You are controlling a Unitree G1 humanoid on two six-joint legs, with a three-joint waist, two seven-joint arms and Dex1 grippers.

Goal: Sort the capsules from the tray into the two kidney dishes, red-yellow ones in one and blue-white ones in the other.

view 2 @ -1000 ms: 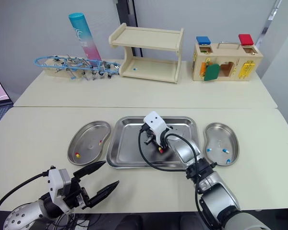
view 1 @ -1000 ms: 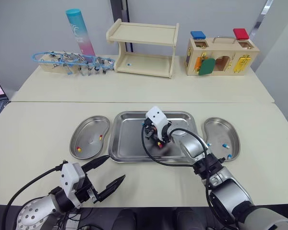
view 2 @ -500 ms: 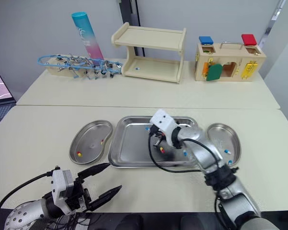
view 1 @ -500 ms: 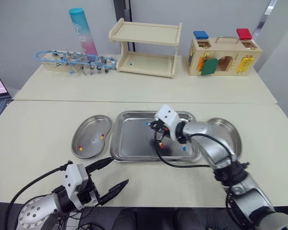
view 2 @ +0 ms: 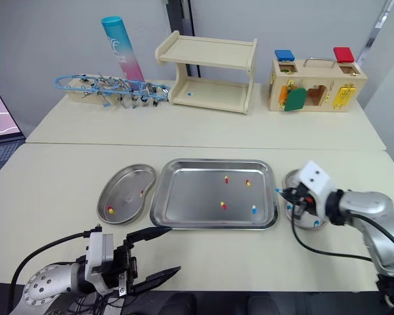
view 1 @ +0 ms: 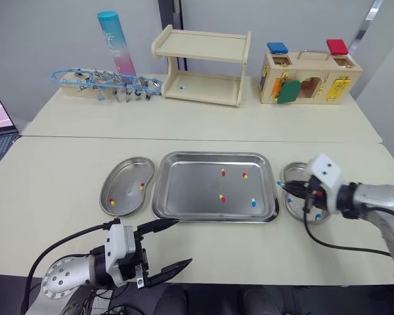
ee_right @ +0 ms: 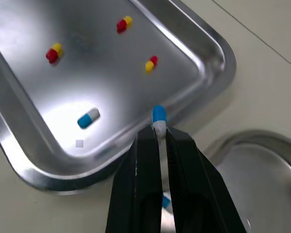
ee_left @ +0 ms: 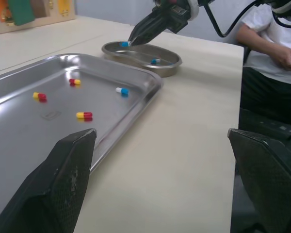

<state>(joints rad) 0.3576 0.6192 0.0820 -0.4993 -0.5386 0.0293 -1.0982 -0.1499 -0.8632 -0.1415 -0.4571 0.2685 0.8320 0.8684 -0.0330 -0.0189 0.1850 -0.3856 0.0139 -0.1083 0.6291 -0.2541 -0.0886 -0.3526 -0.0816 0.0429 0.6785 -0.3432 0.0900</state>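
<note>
Right gripper, clamped on a blue-white capsule, should clear the rim of the tray's three-o'clock dish before releasing; left gripper spread apart.

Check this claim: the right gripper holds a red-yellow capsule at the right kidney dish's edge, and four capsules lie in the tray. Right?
No. The capsule in the right gripper is blue-white, not red-yellow; the right wrist view shows it. It is at the edge of the right kidney dish, and four capsules lie in the tray.
</note>
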